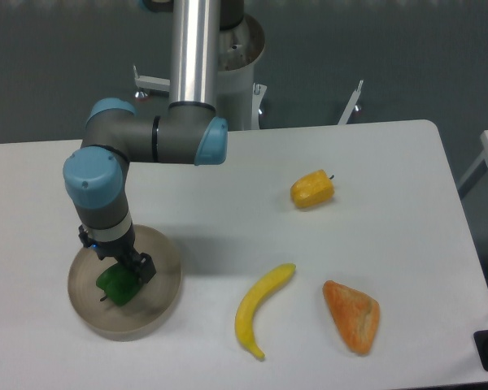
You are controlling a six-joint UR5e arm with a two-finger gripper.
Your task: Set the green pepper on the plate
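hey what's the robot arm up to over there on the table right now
The arm's pincer is down over the plate, right at the green pepper, which lies on the plate. Whether the pincer has let go of it is hard to tell from this angle. A yellow pepper, a banana and an orange wedge-shaped item lie untouched to the side.
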